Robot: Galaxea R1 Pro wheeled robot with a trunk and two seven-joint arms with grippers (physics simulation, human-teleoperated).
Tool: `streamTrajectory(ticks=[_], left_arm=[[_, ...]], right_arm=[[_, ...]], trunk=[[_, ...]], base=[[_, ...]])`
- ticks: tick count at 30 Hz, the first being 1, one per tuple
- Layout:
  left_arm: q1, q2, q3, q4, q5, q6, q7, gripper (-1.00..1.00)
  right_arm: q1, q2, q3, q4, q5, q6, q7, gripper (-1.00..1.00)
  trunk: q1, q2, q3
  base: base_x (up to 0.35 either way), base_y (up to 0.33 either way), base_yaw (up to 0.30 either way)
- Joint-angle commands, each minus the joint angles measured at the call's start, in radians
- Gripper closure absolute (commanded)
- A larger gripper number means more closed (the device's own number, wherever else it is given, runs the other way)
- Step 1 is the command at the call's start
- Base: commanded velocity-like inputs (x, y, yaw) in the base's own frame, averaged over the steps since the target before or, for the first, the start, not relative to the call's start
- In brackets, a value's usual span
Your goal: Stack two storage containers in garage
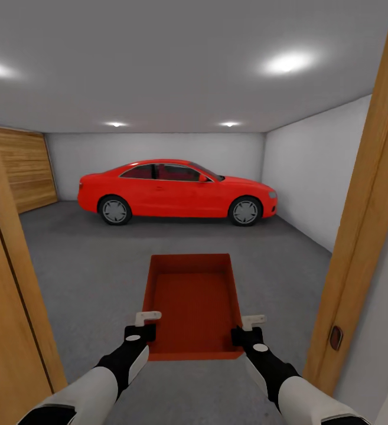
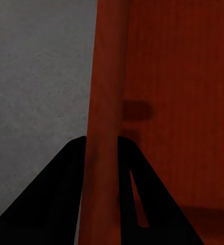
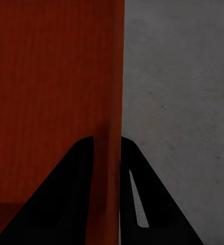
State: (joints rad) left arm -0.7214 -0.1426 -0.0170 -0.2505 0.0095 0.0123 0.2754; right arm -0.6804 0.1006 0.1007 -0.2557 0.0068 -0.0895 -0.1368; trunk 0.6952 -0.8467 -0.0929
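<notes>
One orange-red storage container (image 1: 195,304) hangs in front of me, held level above the dark grey garage floor (image 1: 87,265). My left gripper (image 1: 145,332) is shut on its left wall near the near corner. My right gripper (image 1: 241,334) is shut on its right wall. In the left wrist view the thin red wall (image 2: 106,102) runs between the two dark fingers (image 2: 56,204). The right wrist view shows the same: the wall (image 3: 114,102) is pinched between the fingers (image 3: 66,204), with concrete (image 3: 183,102) beside it. The second container is out of view.
I stand in a wooden doorway, with the frame (image 1: 365,206) on the right and a wooden door (image 1: 5,307) on the left. A red car (image 1: 176,190) is parked across the far side. White walls (image 1: 312,171) bound the room and a slatted wooden door (image 1: 25,168) is far left.
</notes>
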Motion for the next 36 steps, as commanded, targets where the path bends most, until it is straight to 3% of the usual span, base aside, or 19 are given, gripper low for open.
streamTrajectory(ticks=[1,16,36], left_arm=[[-0.001,0.046,0.087,-0.019,-0.019,-0.025,0.011,1.00],[-0.001,0.045,0.088,-0.018,-0.019,-0.025,0.010,1.00],[-0.001,0.044,0.088,-0.018,-0.019,-0.025,0.011,1.00]], right_arm=[[-0.001,-0.001,-0.021,0.003,-0.005,-0.002,-0.007,1.00],[-0.001,-0.001,-0.021,0.003,-0.005,-0.003,-0.007,1.00],[-0.001,-0.001,-0.021,0.003,-0.005,-0.003,-0.007,1.00]], trunk=[[0.000,-0.001,-0.002],[0.000,-0.001,-0.002],[0.000,-0.001,-0.002]], base=[[0.009,0.000,0.000],[0.278,0.000,0.000],[0.035,0.010,0.000]])
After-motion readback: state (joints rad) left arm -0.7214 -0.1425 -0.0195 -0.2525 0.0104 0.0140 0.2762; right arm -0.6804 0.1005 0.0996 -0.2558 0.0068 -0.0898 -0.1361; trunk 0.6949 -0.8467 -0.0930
